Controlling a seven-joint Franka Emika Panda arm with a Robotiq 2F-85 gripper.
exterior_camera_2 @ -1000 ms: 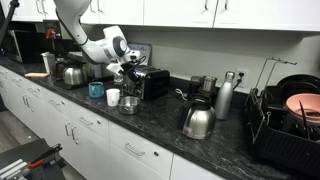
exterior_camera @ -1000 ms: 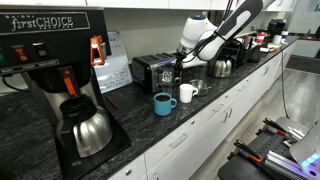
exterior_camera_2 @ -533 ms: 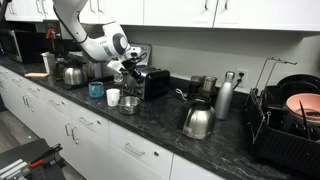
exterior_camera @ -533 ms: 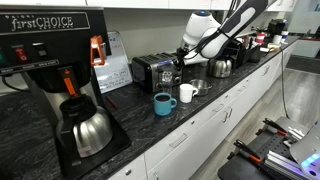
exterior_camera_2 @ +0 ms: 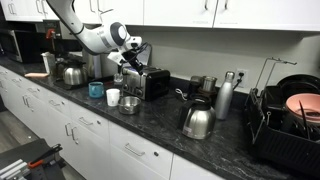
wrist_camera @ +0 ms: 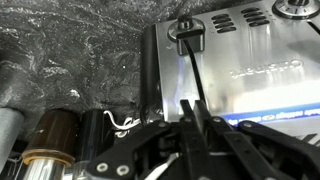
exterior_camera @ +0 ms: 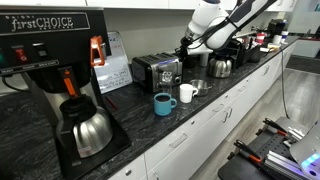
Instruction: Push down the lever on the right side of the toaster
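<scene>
My hand (exterior_camera: 183,52) hangs at the toaster (exterior_camera: 155,70), over the end that faces the round steel kettle (exterior_camera: 220,66). In both exterior views the hand is only a dark cluster at the toaster's top corner. Neither view tells me whether it touches.

The wrist view gives me more. The fingertips (wrist_camera: 189,112) are slightly apart with nothing between them. They line up with the long dark slot running down the toaster's chrome face. The black lever (wrist_camera: 187,30) sits at the far end of that slot, clear of the tips. I can't make out that lever in either exterior view. Beside the toaster, the wrist view also catches some dark cylinders I cannot name.

The toaster stands at the back of the dark stone counter (exterior_camera: 215,100), against the wall. In front of it, toward the counter edge, are a teal mug (exterior_camera: 162,103) and a white mug (exterior_camera: 187,93), close together.

Only an exterior view shows the tall black coffee machine (exterior_camera: 50,55), on the toaster's side away from the hand, with its steel carafe (exterior_camera: 88,130) underneath. Only an exterior view shows a second kettle (exterior_camera_2: 197,120) and a steel flask (exterior_camera_2: 224,97) near the toaster. The same view shows a dish rack (exterior_camera_2: 285,125) well apart from it.
</scene>
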